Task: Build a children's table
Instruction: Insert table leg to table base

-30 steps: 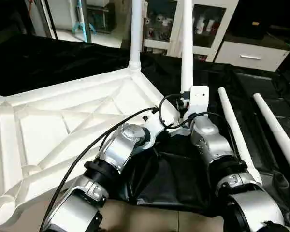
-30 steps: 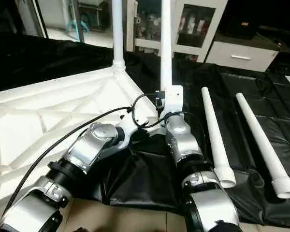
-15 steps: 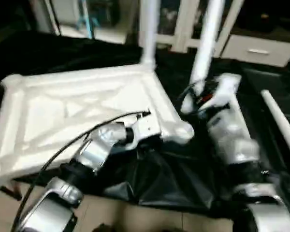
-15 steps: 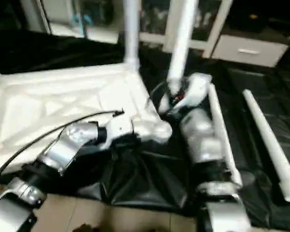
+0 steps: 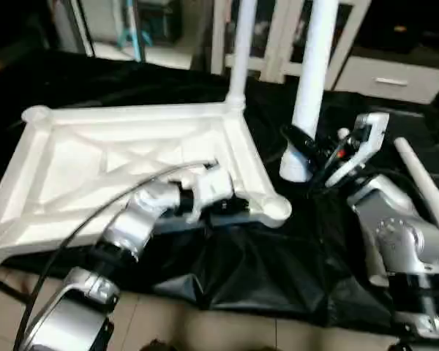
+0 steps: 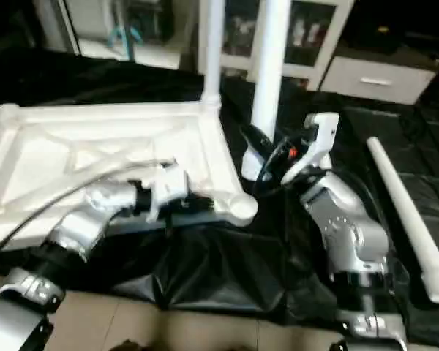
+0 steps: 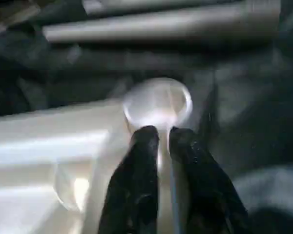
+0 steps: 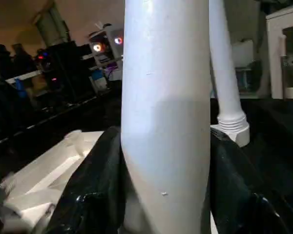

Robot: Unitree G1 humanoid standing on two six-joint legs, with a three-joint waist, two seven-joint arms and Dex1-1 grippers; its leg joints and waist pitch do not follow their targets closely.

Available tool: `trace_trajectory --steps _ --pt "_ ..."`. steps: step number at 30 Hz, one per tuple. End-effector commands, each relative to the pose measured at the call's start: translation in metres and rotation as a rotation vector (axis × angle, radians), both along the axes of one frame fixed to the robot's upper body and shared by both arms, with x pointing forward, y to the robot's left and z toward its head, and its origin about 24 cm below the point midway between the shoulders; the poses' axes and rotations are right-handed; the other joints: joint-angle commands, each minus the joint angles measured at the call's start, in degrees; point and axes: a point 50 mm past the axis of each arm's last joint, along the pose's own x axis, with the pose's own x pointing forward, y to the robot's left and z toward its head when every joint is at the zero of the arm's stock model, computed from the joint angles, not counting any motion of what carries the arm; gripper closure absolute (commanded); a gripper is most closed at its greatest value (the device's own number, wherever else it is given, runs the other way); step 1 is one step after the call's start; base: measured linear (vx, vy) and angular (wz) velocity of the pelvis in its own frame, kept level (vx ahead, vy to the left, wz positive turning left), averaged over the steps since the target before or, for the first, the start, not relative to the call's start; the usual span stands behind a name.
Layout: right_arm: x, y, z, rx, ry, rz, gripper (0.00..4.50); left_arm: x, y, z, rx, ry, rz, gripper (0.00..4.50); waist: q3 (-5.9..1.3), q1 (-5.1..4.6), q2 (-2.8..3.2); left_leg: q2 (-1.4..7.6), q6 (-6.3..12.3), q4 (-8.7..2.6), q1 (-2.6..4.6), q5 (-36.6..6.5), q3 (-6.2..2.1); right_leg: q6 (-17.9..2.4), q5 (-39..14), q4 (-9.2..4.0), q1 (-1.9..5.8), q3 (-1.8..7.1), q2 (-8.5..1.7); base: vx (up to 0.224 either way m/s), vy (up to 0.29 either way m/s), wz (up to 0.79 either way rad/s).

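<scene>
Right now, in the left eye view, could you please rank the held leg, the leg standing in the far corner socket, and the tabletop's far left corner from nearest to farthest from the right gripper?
1. Held leg: upright, clamped in the right gripper.
2. Standing leg: to its left, in the tabletop's far corner socket.
3. Far left corner: across the tabletop on the robot's left.
</scene>
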Motion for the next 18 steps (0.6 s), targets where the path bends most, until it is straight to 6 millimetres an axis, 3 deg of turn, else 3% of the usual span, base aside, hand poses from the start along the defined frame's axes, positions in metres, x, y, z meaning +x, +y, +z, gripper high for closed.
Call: trace_trajectory --steps 1,3,4,5,6,7,9,10,11,12,16,18 --pt "-0.005 0.0 0.005 -0.008 -0.015 0.019 2.64 0.009 0.008 0.028 -0.15 -0.037 0.055 3.39 -4.25 0.12 -0.39 2.27 2.61 -3.6 0.52 -5.35 -0.7 -13.8 -2.54 -3.48 3.63 2.82 -3.33 0.0 0.0 0.0" --pt "-0.008 0.002 0.006 -0.024 -0.019 0.026 2.64 0.018 0.019 0.046 -0.281 -0.004 0.131 3.33 -4.24 0.23 -0.05 2.21 2.66 -3.52 0.63 -5.22 -0.66 -14.08 -1.92 -3.47 3.46 2.8 -3.2 0.0 0.0 0.0" --pt "-0.009 0.003 0.006 -0.028 -0.019 0.028 2.64 0.022 0.024 0.05 -0.312 0.019 0.159 3.3 -4.24 0.2 -0.32 2.08 2.67 -3.52 0.63 -5.16 -0.63 -14.1 -1.81 -3.47 3.47 2.73 -3.0 0.0 0.0 0.0" --pt "-0.009 0.003 0.006 -0.028 -0.019 0.028 2.64 0.022 0.024 0.05 -0.312 0.019 0.159 3.3 -4.19 0.23 -0.27 2.08 2.6 -3.54 0.7 -5.33 -0.6 -14.05 -2.29 -3.47 3.43 2.72 -2.99 0.0 0.0 0.0" --pt "-0.01 0.006 0.006 -0.053 -0.019 0.042 2.64 0.039 0.033 0.06 -0.287 0.034 0.289 3.3 -4.15 0.22 -0.99 2.11 2.71 -3.57 0.64 -5.5 -0.62 -13.62 -3.4 -3.69 3.48 2.68 -3.0 0.0 0.0 0.0" --pt "-0.01 0.008 0.005 -0.065 -0.02 0.05 2.64 0.046 0.036 0.062 -0.26 0.025 0.351 3.3 -4.25 0.39 -0.62 1.99 2.48 -3.42 0.86 -5.29 -0.68 -12.98 -3.8 -3.52 3.39 2.66 -2.92 0.0 0.0 0.0" --pt "-0.01 0.011 0.004 -0.081 -0.018 0.062 2.64 0.057 0.037 0.069 -0.22 -0.016 0.446 3.3 -4.13 0.41 -0.69 2.03 2.41 -3.49 0.74 -5.27 -0.77 -11.86 -4.28 -3.78 3.4 2.69 -2.93 0.0 0.0 0.0" --pt "-0.01 0.014 0.002 -0.102 -0.015 0.072 2.64 0.064 0.033 0.079 -0.213 -0.062 0.496 3.3 -4.26 0.33 -1.3 2.02 2.39 -3.39 0.59 -4.81 -0.83 -11.08 -3.82 -3.73 3.6 2.64 -2.88 0.0 0.0 0.0" --pt "-0.01 0.016 0.0 -0.116 -0.011 0.077 2.64 0.066 0.027 0.088 -0.231 -0.075 0.496 3.3 -4.37 0.58 -1.15 2.12 2.4 -3.38 0.6 -3.37 -0.99 -11.31 -2.28 -3.42 3.76 2.67 -3.27 0.0 0.0 0.0" --pt "-0.009 0.018 -0.001 -0.132 -0.008 0.08 2.64 0.067 0.019 0.095 -0.244 -0.081 0.481 3.3 -4.33 0.52 -1.57 2.11 2.52 -3.35 0.46 -2.88 -0.88 -11.5 -1.63 -3.37 3.74 2.66 -3.18 0.0 0.0 0.0" --pt "-0.006 0.026 -0.008 -0.187 0.002 0.092 2.64 0.065 -0.024 0.113 -0.226 -0.102 0.391 3.3 -4.54 1.03 -1.07 2.2 3.29 -2.92 0.72 0.14 -0.81 -14.89 5.5 -2.61 3.61 2.65 -3.31 0.0 0.0 0.0" --pt "-0.004 0.027 -0.011 -0.213 0.009 0.085 2.64 0.062 -0.038 0.12 -0.245 -0.102 0.344 3.3 -4.49 1.13 -1.55 2.11 3.51 -2.85 0.56 0.0 -0.77 -15.4 6.28 -2.6 3.88 2.64 -3.33 0.0 0.0 0.0"
